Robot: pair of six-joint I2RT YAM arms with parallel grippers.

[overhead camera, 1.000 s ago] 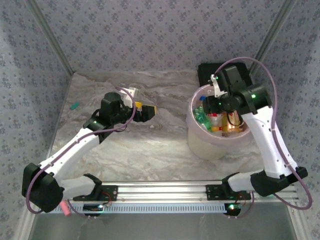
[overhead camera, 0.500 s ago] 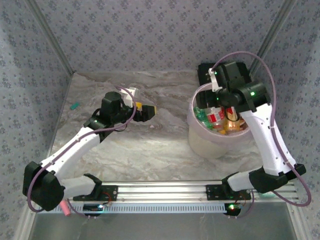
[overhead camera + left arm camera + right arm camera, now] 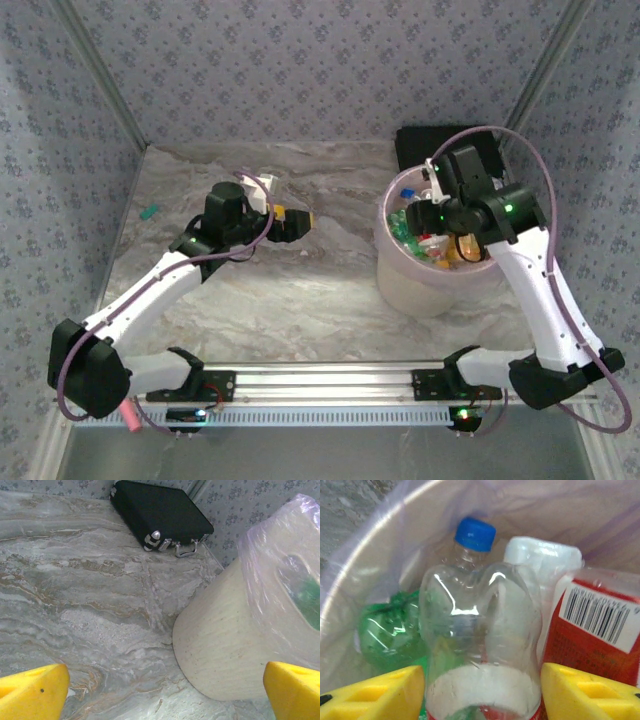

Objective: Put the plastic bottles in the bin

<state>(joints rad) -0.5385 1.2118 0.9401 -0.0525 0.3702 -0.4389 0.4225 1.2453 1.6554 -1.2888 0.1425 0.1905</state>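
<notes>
Right wrist view: the right gripper has its yellow fingers close on either side of the middle of a clear bottle. I cannot tell whether they pinch it or merely flank it. The bottle lies inside the bin, its base pointing away, beside a crumpled green bottle, a white bottle and a red-labelled bottle. Thin empty plastic like this is likely light, slick and easily dented. A gentle hold at the waist, or on the stiffer neck under the cap, seems surest. In the left wrist view, the left gripper is spread wide on nothing, with the bin's cream wall just ahead and a black case beyond.
</notes>
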